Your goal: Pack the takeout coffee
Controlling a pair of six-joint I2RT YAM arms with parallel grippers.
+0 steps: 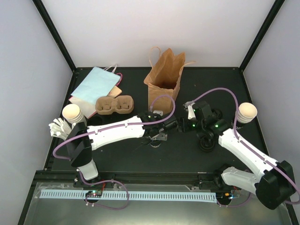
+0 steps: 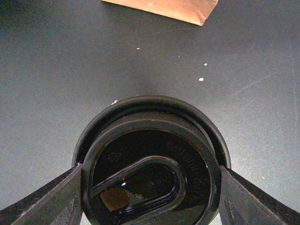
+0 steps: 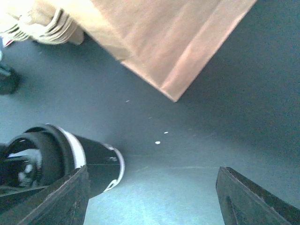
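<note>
Left jaws on 1 lidded cup (image 2: 150, 159), right jaws apart; 1 brown bag (image 1: 164, 77).

The coffee cup (image 3: 96, 161) is black with thin white rings, and its lid (image 2: 150, 164) is shiny black (a small brown spot shows in the sip hole). The paper bag (image 1: 165, 77) is plain brown, the flat bag (image 1: 95, 83) is light blue with a pink edge, and the cup tray (image 1: 114, 104) is tan. The table (image 1: 122, 161) is black with a few white specks, and the left arm (image 1: 117, 131) and right arm (image 1: 243, 149) are white and black with purple cables (image 1: 218, 90) and green lights (image 1: 193, 125).
</note>
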